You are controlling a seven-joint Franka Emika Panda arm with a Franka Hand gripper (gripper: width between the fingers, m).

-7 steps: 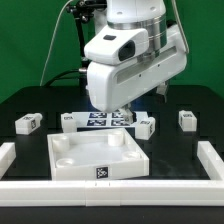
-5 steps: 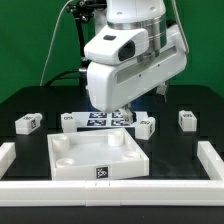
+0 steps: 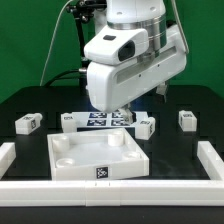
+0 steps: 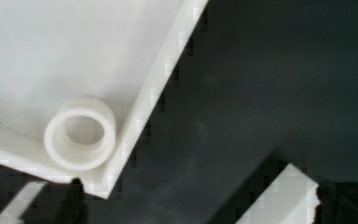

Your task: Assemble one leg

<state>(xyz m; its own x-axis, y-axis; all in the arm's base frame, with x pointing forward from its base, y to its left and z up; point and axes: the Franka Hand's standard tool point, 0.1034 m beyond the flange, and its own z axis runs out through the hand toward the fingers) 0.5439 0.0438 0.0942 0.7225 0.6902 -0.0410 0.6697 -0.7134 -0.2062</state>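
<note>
The gripper (image 3: 125, 108) hangs spread and empty over the gap just off the tray's (image 3: 75, 172) back right corner, a corner socket (image 4: 78, 135) to its left, with the nearest leg (image 3: 146, 125) lying untouched just beside it toward the exterior view's right.

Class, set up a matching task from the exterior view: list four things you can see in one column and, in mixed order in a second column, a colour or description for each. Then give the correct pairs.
Column one:
1. tray
2. marker board
3. leg
4. table

Column two:
a. black surface
b. thin flat strip carrying several tags
c. large white square piece with one tag on its front wall
d. small chunky white block

Pairs: 1-c, 2-b, 3-d, 4-a
</note>
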